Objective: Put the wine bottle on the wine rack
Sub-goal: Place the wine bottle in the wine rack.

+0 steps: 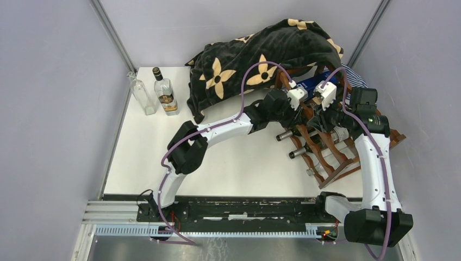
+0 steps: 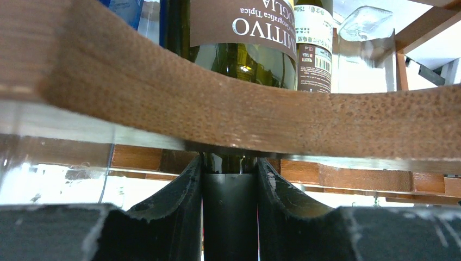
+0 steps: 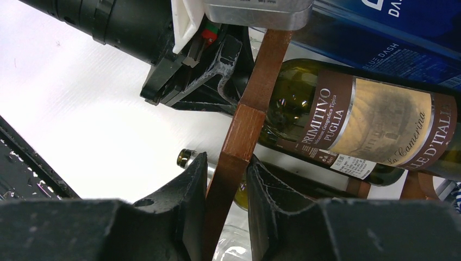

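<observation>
the left gripper (image 2: 229, 168) is clamped on the dark capsuled neck of the wine bottle (image 2: 239, 62). the bottle lies on its side in a scallop of the wine rack (image 2: 163, 98), its body resting on the wavy rail just beyond that grip. the right gripper (image 3: 225, 168) pinches a wooden upright of the rack, seemingly to steady it on the worktop (image 1: 244, 163). the bottle is probably heavy, and its glass slick and breakable. the neck is a narrow hold, safest while the rail carries the weight.

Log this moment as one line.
left jaws: shut on wine bottle neck | right jaws: shut on wine rack rail | bottle: lying across rack
</observation>
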### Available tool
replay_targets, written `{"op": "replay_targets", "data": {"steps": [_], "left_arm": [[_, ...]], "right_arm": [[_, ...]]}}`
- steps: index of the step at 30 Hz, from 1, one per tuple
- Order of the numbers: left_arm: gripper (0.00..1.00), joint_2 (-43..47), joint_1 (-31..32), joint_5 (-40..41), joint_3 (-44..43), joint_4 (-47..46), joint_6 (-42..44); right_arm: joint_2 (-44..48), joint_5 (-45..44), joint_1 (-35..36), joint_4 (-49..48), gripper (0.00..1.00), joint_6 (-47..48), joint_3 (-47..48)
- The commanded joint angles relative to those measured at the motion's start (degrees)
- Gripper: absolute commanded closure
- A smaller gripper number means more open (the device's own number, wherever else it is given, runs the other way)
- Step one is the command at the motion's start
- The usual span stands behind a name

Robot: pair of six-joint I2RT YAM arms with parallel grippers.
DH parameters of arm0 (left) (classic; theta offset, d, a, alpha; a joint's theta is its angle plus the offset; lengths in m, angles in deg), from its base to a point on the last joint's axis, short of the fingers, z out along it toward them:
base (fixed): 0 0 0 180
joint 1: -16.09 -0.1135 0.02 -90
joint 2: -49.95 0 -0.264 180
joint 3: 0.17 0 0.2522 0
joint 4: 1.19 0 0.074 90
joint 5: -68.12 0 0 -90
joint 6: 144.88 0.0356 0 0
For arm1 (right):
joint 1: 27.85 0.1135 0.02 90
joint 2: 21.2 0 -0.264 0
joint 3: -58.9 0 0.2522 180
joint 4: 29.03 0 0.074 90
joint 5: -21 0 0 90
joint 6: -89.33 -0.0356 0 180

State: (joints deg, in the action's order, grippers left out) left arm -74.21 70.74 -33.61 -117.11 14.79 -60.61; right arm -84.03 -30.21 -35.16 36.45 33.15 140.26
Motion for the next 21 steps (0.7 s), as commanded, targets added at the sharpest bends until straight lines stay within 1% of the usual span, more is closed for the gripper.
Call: {"op": "replay_targets", "data": {"steps": [1,4,11,21], "left_arm": [[0.79,1.01,0.06,-2.48,-4.69,-10.57,-1.30],[0.76,0.77,0.10,-2.71,-4.85,-10.31,-1.44],[0.64,0.60,0.10,-2.43,-4.84,-10.13,-1.65],[0.58,0.51,0.10,-2.11,-4.78,-10.13,-2.35]], "right_arm": [[0.69,2.44,0.25,-0.79,0.71,0.88,-0.36],[0.71,2.42,0.21,-0.87,0.71,0.83,-0.40],[0.64,2.09,0.21,-0.94,0.71,0.81,-0.31],[0.90,1.73,0.20,-0.94,0.71,0.86,-0.36]]}}
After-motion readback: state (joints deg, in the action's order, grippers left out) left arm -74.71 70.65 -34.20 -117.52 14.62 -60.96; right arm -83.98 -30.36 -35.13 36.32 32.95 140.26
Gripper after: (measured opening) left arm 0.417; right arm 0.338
